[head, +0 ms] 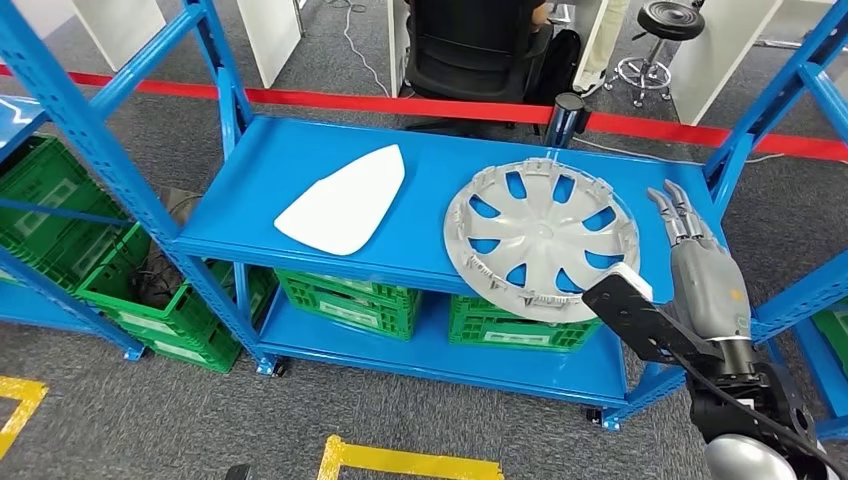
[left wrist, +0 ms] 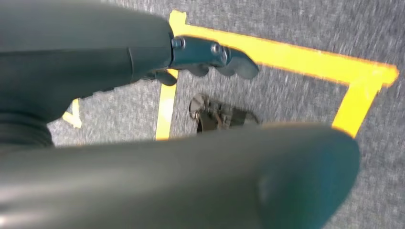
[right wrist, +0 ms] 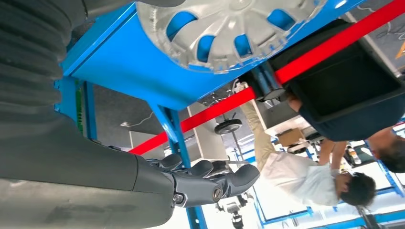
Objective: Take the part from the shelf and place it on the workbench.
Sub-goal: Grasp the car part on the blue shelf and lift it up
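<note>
One hubcap point(head: 541, 243) on shelf point(head: 300, 170), just beside right hand's point(head: 700, 268) fingers point(head: 678, 212), untouched.

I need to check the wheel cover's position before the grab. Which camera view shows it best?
The head view: the whole silver wheel cover lies flat on the blue shelf, with the right hand just beside its rim. The right wrist view catches part of it, turned and cropped. The left wrist view looks at the floor.
</note>
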### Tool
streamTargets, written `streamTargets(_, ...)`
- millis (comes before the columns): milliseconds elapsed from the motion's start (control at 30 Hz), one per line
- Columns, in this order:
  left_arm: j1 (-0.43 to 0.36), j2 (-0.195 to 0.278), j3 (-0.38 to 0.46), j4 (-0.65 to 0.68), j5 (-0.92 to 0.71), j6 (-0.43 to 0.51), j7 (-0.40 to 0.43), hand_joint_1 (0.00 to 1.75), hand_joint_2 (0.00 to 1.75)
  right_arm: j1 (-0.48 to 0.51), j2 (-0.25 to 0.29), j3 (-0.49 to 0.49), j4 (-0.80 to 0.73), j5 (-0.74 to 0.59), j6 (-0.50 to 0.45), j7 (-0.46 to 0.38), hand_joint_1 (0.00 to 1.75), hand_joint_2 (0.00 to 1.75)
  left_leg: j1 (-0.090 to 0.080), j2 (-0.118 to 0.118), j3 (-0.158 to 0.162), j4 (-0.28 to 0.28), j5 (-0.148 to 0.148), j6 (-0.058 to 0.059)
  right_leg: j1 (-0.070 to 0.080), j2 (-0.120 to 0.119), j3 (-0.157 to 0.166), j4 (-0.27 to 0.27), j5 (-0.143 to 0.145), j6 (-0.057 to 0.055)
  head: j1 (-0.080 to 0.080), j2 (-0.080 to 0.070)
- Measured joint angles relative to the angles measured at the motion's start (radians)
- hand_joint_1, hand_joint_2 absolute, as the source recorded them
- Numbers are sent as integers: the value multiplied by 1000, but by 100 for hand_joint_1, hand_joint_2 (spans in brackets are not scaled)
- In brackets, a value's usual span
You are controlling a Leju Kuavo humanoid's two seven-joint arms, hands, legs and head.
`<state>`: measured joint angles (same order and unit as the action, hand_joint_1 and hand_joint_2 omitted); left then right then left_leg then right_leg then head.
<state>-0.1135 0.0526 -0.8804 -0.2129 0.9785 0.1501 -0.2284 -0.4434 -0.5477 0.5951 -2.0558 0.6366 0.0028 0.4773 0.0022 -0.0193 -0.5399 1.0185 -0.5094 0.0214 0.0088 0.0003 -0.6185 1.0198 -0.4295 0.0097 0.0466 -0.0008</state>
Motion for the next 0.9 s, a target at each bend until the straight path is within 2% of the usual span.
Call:
streamTargets(67, -2, 1, 0, 0, 0, 1, 0, 0, 0, -1, -1, -3, -1, 0, -2, 0, 0, 175, 1, 4, -5, 17, -11, -10, -4, 0, 17, -15, -1, -9, -4, 0)
streamTargets(100, -3, 1, 0, 0, 0, 1, 0, 0, 0, -2, -1, -4, -1, -1, -3, 0, 0, 175, 2, 6, -22, 51, -25, -14, -7, 0, 28, -23, -2, -14, -9, 0)
streamTargets(133, -3, 2, 0, 0, 0, 1, 0, 0, 0, -1, -1, -4, -1, -1, -3, 0, 0, 175, 4, 7, -54, 105, -43, -16, -8, -1, 36, -27, -6, -18, -15, 0)
streamTargets(200, -2, 1, 0, 0, 0, 1, 1, 0, 0, 2, -1, -4, 0, -2, -4, 1, 0, 175, 8, 9, -139, 233, -76, -22, -8, -1, 44, -27, -16, -22, -24, 0)
streamTargets(233, -1, 2, 0, 0, 0, 2, 1, 0, 0, 5, -1, -3, 0, -4, -4, 1, 0, 175, 10, 10, -171, 269, -73, -24, -8, 0, 49, -26, -22, -21, -27, 0)
streamTargets(267, 1, 2, 0, 1, 0, 2, 1, 0, 0, 6, -1, -3, 0, -5, -4, 1, 0, 175, 11, 11, -186, 268, -51, -26, -9, 1, 55, -24, -28, -20, -30, 0)
streamTargets(300, 3, 3, 0, 1, 0, 3, 1, 0, 0, 7, -1, -3, 0, -6, -4, 2, 0, 175, 12, 12, -177, 227, -12, -27, -10, 2, 62, -22, -35, -17, -34, 0)
streamTargets(333, 4, 4, 0, 2, 0, 3, 1, 0, 0, 8, -1, -3, 0, -6, -4, 2, 0, 175, 13, 13, -155, 162, 33, -27, -11, 3, 69, -19, -42, -13, -38, 0)
streamTargets(367, 4, 4, 0, 2, 0, 4, 2, 0, 0, 8, -1, -3, 0, -7, -4, 2, 0, 175, 12, 15, -127, 97, 62, -26, -11, 4, 73, -15, -50, -8, -41, 0)
streamTargets(400, 2, 5, 0, 2, 0, 6, 3, 0, 0, 8, -1, -3, 0, -8, -3, 3, 0, 175, 11, 15, -101, 47, 77, -24, -10, 5, 74, -11, -58, -2, -44, 0)
streamTargets(433, 1, 5, 0, 2, 0, 9, 5, 0, 0, 8, -1, -3, 0, -8, -3, 3, 0, 175, 10, 15, -85, 20, 79, -21, -9, 5, 73, -9, -63, 4, -45, 0)
streamTargets(533, -2, 4, 0, 2, 1, 18, 16, 0, 0, 8, -1, -4, 0, -9, -3, 4, 0, 175, 8, 13, -71, 4, 73, -5, -11, 4, 76, -9, -69, 22, -39, 0)
streamTargets(600, -1, 3, 0, 2, 2, 20, 18, 0, 0, 7, -2, -5, 0, -9, -4, 3, 0, 175, 12, 12, -65, -3, 74, 5, -14, 4, 58, 31, -91, 34, -33, 0)
streamTargets(633, -1, 2, 0, 2, 2, 20, 18, 0, 0, 6, -2, -6, 0, -10, -3, 4, 0, 175, 14, 11, -62, -5, 73, 9, -16, 4, 31, 79, -112, 39, -27, 0)
streamTargets(700, -2, 3, 0, 2, 2, 20, 18, 0, 0, 8, -3, -7, 2, -15, -1, 4, 0, 175, 13, 10, -61, -5, 69, 13, -20, 3, -44, 212, -157, 46, -18, 0)
streamTargets(733, -2, 2, 0, 2, 2, 19, 18, 0, 0, 11, -3, -6, 4, -21, 3, 4, 0, 175, 13, 9, -60, -5, 67, 14, -22, 3, -76, 258, -163, 49, -14, 0)
streamTargets(767, -1, 2, 0, 2, 3, 19, 18, 0, 0, 13, -3, -4, 6, -31, 10, 5, 0, 175, 13, 9, -58, -5, 64, 14, -23, 3, -92, 271, -152, 50, -12, 0)
streamTargets(800, -1, 2, 0, 2, 3, 18, 19, 0, 0, 13, -3, -2, 8, -44, 20, 7, 0, 175, 14, 8, -55, -4, 62, 13, -25, 3, -88, 244, -122, 50, -9, 0)
streamTargets(867, -1, 1, 0, 2, 5, 17, 21, 0, 0, 9, -3, 2, 13, -81, 43, 14, 0, 175, 14, 5, -48, -4, 56, 8, -26, 3, -40, 116, -48, 46, -2, 0)
streamTargets(900, -2, 1, 0, 2, 5, 17, 23, 0, 0, 4, -3, 5, 15, -105, 57, 19, 0, 175, 12, 4, -46, -3, 53, 4, -25, 3, -11, 55, -27, 42, 2, 0)
